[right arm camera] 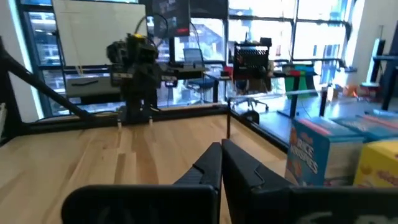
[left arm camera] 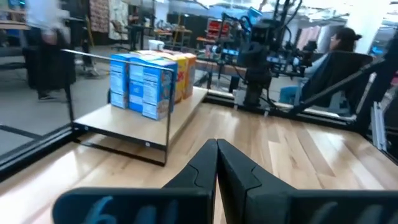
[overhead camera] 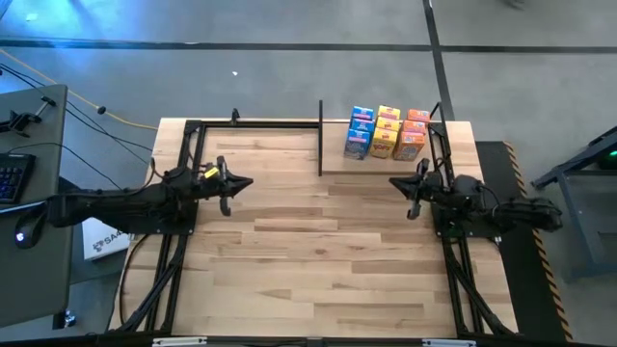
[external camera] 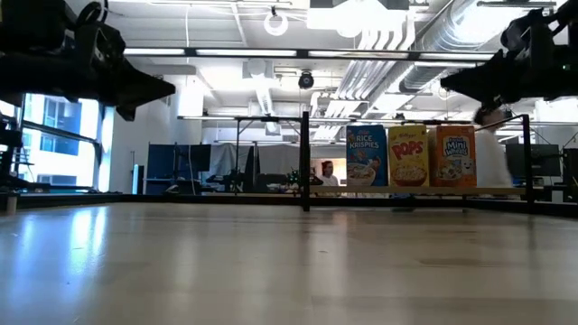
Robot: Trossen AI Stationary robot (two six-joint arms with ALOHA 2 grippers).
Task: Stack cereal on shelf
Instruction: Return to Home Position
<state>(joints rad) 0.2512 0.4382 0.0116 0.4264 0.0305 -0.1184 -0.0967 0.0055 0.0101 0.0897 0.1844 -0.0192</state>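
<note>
Several small cereal boxes (overhead camera: 388, 132) in blue, yellow and orange stand in close rows on the small light-wood shelf (overhead camera: 333, 154) at the table's far right; the low view shows their fronts (external camera: 409, 155). The shelf's board sits a little above the tabletop, framed by thin black posts. My left gripper (overhead camera: 246, 182) hovers shut over the table's left side, pointing level toward the right, its fingertips (left arm camera: 216, 147) together. My right gripper (overhead camera: 396, 183) hovers shut over the right side, just nearer than the shelf, pointing level toward the left (right arm camera: 221, 147). Neither holds anything.
A black metal frame (overhead camera: 193, 125) edges the wooden tabletop (overhead camera: 318, 251). The wide middle and near part of the table lies between the two arms. A desk with a keyboard (overhead camera: 10, 178) stands off the left edge. A person (left arm camera: 336, 46) sits beyond the table.
</note>
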